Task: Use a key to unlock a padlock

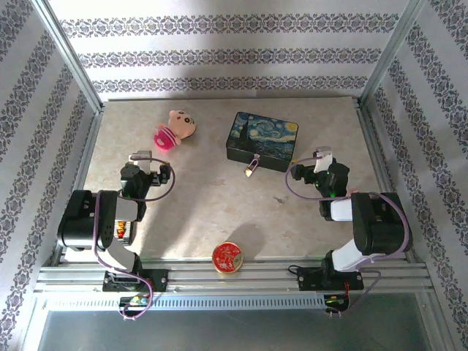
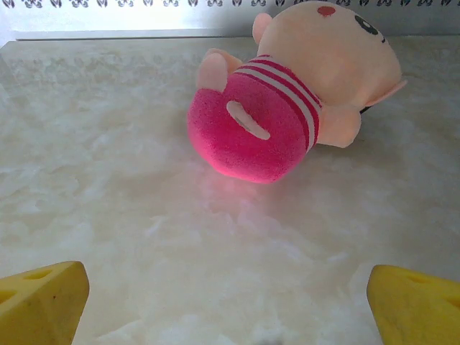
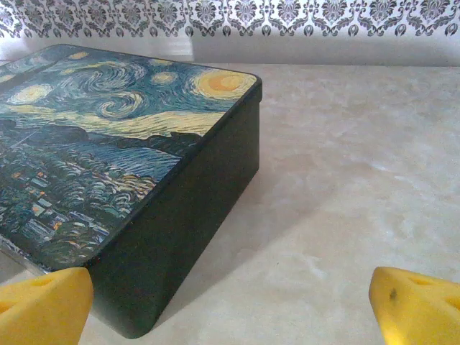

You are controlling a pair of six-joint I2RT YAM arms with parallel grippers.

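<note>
The tiny brass padlock (image 1: 251, 170) hangs from the clasp on the front side of the painted box (image 1: 263, 140), a thin silvery piece rising from it toward the box. The key is too small to tell apart there. My left gripper (image 1: 146, 162) rests low at the left, open, its yellow fingertips (image 2: 43, 302) wide apart over bare table. My right gripper (image 1: 316, 164) is at the right, also open and empty (image 3: 230, 309). The box's right corner (image 3: 180, 215) stands just ahead and left of it. The padlock lies between the two grippers, nearer the right one.
A pink striped plush pig (image 1: 175, 128) lies just ahead of the left gripper (image 2: 273, 122). A round red-gold tin (image 1: 228, 257) sits at the table's near edge (image 1: 241, 265). Metal frame posts and patterned walls close in the sides and back.
</note>
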